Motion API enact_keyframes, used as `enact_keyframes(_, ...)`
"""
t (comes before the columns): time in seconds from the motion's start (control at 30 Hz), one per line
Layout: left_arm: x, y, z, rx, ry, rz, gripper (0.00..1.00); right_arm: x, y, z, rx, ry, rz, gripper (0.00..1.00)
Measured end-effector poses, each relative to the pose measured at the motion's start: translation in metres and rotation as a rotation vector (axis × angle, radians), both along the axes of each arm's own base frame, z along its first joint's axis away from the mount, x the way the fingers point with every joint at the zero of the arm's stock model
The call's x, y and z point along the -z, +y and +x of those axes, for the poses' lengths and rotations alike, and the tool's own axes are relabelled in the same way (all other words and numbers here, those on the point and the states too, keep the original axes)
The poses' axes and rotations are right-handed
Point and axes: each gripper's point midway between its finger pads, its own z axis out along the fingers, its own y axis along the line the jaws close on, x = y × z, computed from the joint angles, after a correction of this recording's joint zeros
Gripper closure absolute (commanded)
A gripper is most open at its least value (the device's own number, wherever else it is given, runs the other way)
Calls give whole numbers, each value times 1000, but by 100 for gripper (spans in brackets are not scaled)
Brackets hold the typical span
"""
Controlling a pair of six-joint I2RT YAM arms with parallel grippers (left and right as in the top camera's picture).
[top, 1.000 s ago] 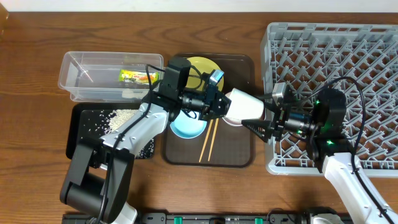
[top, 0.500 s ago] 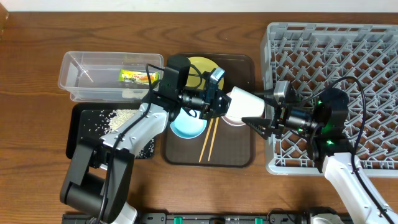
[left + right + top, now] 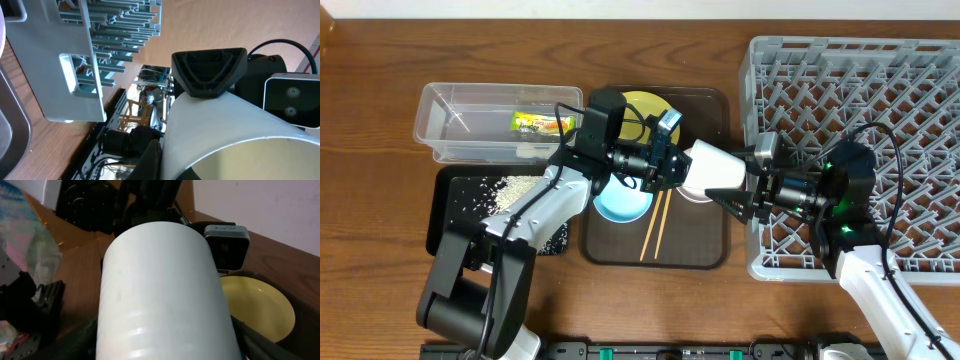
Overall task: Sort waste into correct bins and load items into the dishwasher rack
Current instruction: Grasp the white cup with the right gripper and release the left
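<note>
A pale cup [image 3: 715,168] lies on its side in the air above the brown tray [image 3: 705,250]. My left gripper [image 3: 678,170] is shut on its rim, one finger inside and one outside [image 3: 152,160]. From the right, my right gripper [image 3: 723,190] reaches around the cup's base [image 3: 160,290], a finger lying against each side. The grey dishwasher rack [image 3: 880,90] stands to the right. On the tray are a yellow plate [image 3: 645,105], a light-blue bowl [image 3: 623,205] and two chopsticks [image 3: 655,225]. A white-pink bowl [image 3: 695,196] is mostly hidden under the cup.
A clear tub [image 3: 450,125] at the left holds a green-and-yellow wrapper [image 3: 542,123]. In front of it a black tray [image 3: 450,225] holds rice grains [image 3: 510,190]. Both arms meet above the brown tray.
My right gripper's fingers have drawn in against the cup's sides. The left gripper and the cup have stayed in place.
</note>
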Motion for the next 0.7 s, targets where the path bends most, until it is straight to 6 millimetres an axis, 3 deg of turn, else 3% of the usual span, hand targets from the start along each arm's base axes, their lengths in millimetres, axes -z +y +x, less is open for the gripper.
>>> enact_keyframes(0.2, 0, 0, 0, 2, 0, -1, 92, 0, 0, 0, 0, 0, 0, 35)
enact_keyframes(0.43, 3, 0, 4, -19, -45, 7, 83, 3, 0, 0, 3, 20, -3, 40)
enact_keyframes(0.47, 4, 0, 5, -23, -60, 11, 77, 4, 0, -1, 5, 29, -5, 40)
enact_keyframes(0.57, 15, 1, 10, -58, -110, 51, 69, 15, -3, 1, 39, 95, -24, 45)
enact_keyframes(0.7, 47, 9, 22, -143, -167, 195, 66, 34, -11, 10, 132, 173, -75, 47)
